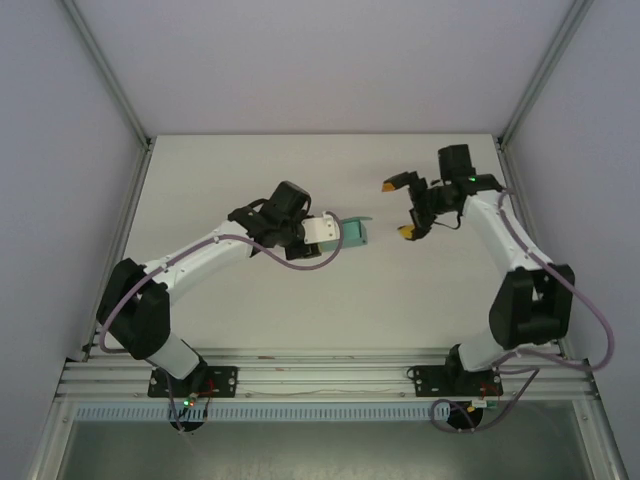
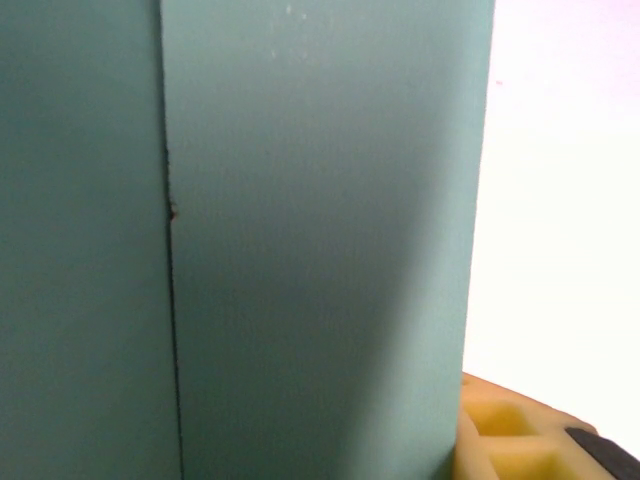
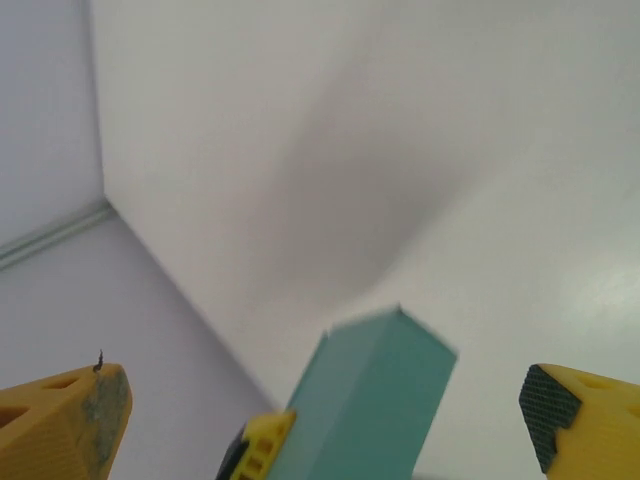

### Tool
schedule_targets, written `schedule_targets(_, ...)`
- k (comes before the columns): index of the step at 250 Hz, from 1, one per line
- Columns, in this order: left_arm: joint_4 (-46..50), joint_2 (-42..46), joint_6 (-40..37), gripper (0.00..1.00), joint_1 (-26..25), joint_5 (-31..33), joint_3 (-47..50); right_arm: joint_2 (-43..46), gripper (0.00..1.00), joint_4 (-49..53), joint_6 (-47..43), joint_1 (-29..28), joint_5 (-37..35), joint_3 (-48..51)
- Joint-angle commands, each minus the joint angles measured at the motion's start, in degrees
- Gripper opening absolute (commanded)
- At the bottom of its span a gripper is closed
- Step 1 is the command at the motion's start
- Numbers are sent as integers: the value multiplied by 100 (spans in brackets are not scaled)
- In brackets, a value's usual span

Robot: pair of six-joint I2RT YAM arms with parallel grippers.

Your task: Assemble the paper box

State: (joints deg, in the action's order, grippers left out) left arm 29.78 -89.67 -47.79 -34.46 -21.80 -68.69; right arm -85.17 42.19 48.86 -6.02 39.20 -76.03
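Teal-green card, one paper box [image 1: 355,233] pinched in left tool [image 1: 342,236]; right tool [image 1: 400,208] spread wide, empty.

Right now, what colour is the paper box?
Teal-green paper box, plain with no print on the faces shown. It shows best in the left wrist view.

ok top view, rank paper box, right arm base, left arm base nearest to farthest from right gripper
1. paper box, just left of the right gripper
2. right arm base, at the near edge
3. left arm base, near-left corner
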Motion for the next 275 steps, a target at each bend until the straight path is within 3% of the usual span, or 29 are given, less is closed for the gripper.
schedule_targets(1,813,-275,-212,40,68,-638,-284,542,100,-235,-2060,-13,-2080,-278)
schedule_targets(16,1002,-449,-192,41,96,-790,-403,955,100,-829,-3094,-18,-2270,65)
schedule_targets(45,1363,-776,-175,40,132,-957,-696,1866,99,-2662,-3820,-13,-2242,1467)
schedule_targets(70,1647,-1021,-385,40,141,-1104,-944,2419,100,-3817,-4581,-6,-1316,2394)
schedule_targets(105,2222,-1528,-658,40,135,-1182,-1527,2323,100,-2368,-6025,-22,313,1989)
schedule_targets(128,2421,-1880,-612,40,143,-1072,-1917,2103,100,-1273,-7046,-102,755,1711)
schedule_targets(175,2665,-2310,-679,39,145,-1010,-2359,1536,98,62,-8350,-515,813,1307)
schedule_targets(207,2757,-2458,-658,39,141,-953,-2595,976,94,479,-8747,-926,158,966)
schedule_targets(234,2809,-2520,-709,39,133,-976,-2667,542,83,460,-8754,-1098,-388,741)
schedule_targets(275,2842,-2613,-645,39,132,-957,-2789,113,61,376,-8740,-1226,-341,535)
